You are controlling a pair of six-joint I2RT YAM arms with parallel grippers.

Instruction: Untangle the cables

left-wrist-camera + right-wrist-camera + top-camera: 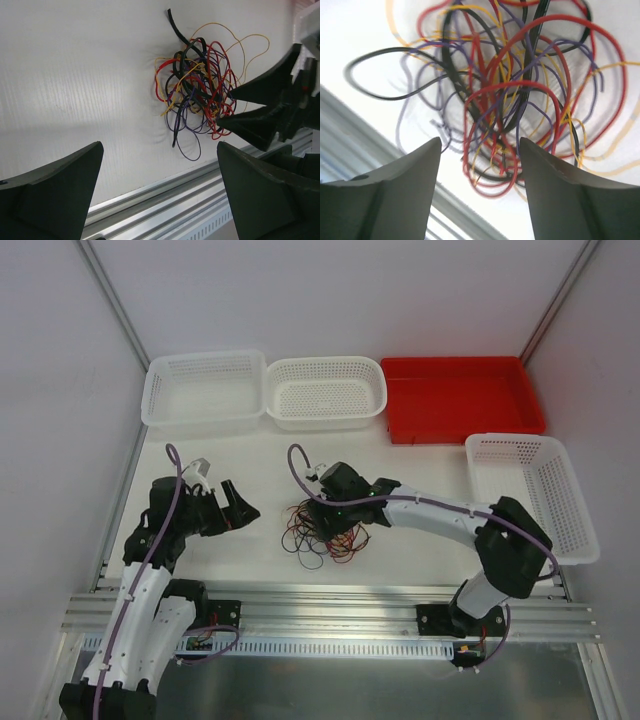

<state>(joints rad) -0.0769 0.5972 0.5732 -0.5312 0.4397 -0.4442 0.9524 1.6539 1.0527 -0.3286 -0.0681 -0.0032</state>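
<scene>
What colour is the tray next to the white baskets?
The tray is bright red. The top view shows it best.

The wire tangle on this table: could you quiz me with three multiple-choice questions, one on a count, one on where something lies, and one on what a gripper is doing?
1. How many white baskets are there?
A. One
B. Three
C. Five

2. Where does the wire tangle lie?
A. Inside a white basket
B. On the white table, at the right gripper
C. On the floor

3. How is the left gripper?
A. Open, holding nothing
B. Shut on a wire
C. Shut on a basket rim

Answers:
1 B: two stand side by side at the back and one at the right.
2 B: the top view shows it on bare table under the right arm's fingers.
3 A: its wrist view shows the fingers wide apart with only table between them.
</scene>
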